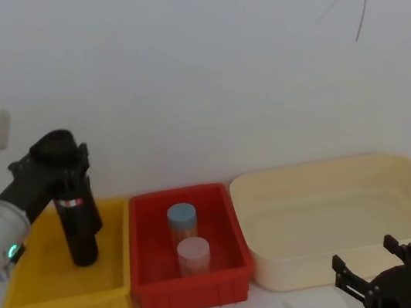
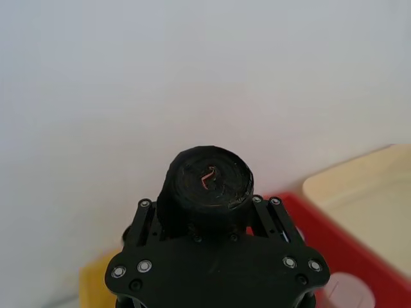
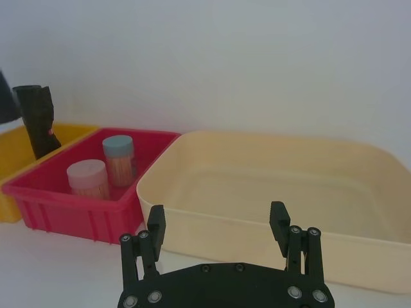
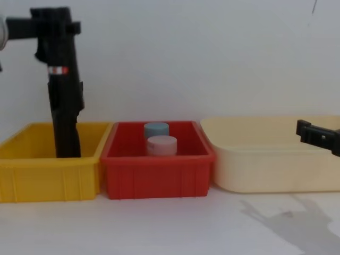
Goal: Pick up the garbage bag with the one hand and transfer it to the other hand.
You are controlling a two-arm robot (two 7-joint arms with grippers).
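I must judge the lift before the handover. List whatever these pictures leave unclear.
Bottom end of the black roll behind the garbage bag held by the left tool: chest view, hidden behind the front wall of the yellow bin.
Print on the label band: chest view, too small.
Right tool, open: head view, its arm cut off by the bottom edge.

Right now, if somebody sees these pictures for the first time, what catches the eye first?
The black cylindrical roll of garbage bags with a red-and-white band is upright above the yellow plastic bin at the left, its top clamped in the left gripper. Beside it sits the red plastic bin with two capped jars, then the wide cream tray, with the open right gripper low in front of it.
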